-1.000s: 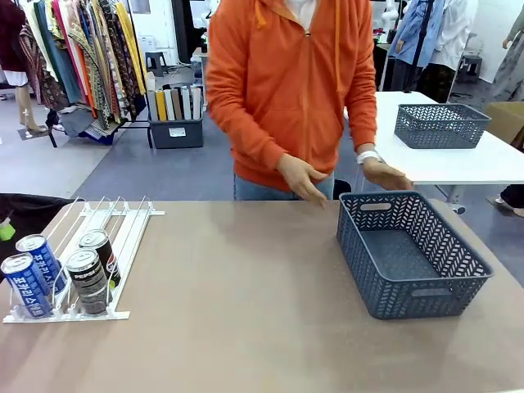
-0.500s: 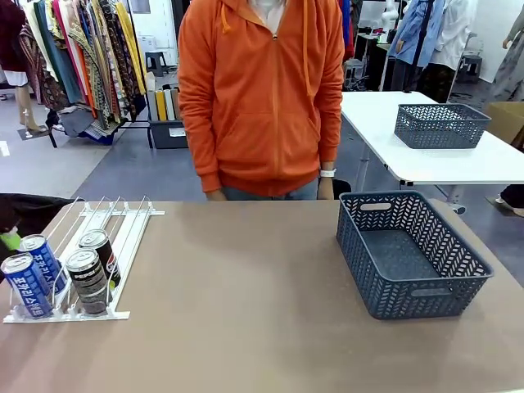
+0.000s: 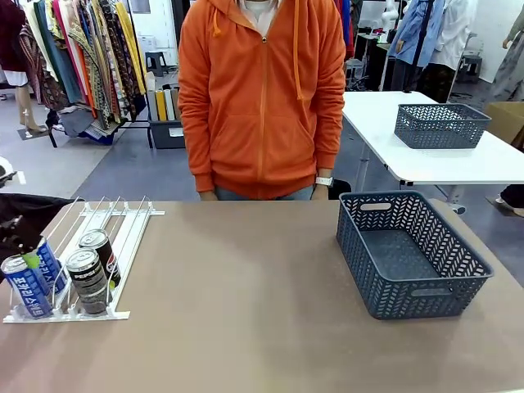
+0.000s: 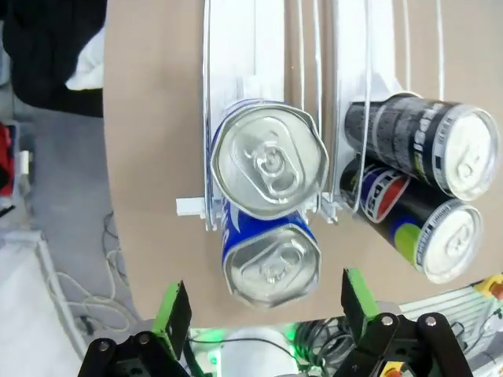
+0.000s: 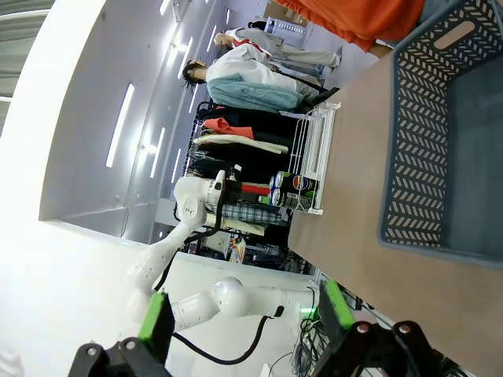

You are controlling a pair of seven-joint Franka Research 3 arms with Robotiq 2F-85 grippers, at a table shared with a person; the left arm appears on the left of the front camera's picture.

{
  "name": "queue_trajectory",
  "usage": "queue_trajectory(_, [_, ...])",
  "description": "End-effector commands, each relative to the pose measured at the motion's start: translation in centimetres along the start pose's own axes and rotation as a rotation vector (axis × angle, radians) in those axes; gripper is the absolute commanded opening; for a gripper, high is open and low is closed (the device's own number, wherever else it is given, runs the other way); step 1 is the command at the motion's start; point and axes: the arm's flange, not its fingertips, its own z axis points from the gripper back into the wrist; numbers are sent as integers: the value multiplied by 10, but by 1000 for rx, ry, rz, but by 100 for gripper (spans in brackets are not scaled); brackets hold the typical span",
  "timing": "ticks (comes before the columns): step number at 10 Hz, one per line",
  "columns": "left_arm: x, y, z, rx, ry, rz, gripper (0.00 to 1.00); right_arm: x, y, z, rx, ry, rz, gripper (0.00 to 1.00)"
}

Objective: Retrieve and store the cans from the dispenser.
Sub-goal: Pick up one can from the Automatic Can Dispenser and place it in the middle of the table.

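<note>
- Dispenser (image 3: 123, 225): is sitting on the table (image 3: 246, 311), at the robot's left.
- Blue cans (image 4: 269, 161), two: are resting at the low end of one lane.
- Black cans (image 4: 424, 145), two: are lying in the neighbouring lane.
- Left gripper (image 4: 264, 302): is hanging over the blue cans, jaws spread wide.
- Right gripper (image 5: 244, 310): is holding nothing, jaws spread, near the grey mesh basket (image 3: 409, 303).

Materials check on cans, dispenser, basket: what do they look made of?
Cans: probably aluminium, with bare silver tops and pull tabs, and glossy printed blue or black sides.
Dispenser: smooth white plastic lanes with thin rails, likely coated wire.
Basket: likely moulded plastic in matte dark grey-blue, with herringbone cutouts and handle slots.
</note>
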Motion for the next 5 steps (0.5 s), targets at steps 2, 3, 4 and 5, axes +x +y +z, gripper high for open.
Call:
queue_trajectory(2, [10, -8, -22, 31, 40, 49, 100, 3, 5, 0, 13, -6, 3, 100])
queue_trajectory(3, [11, -8, -25, 38, 43, 52, 100, 3, 5, 0, 13, -6, 3, 100])
queue_trajectory(4, [13, -8, -30, 47, 48, 63, 100, 3, 5, 0, 13, -6, 3, 100])
queue_trajectory(5, [11, -9, -30, 40, 51, 61, 100, 3, 5, 0, 13, -6, 3, 100])
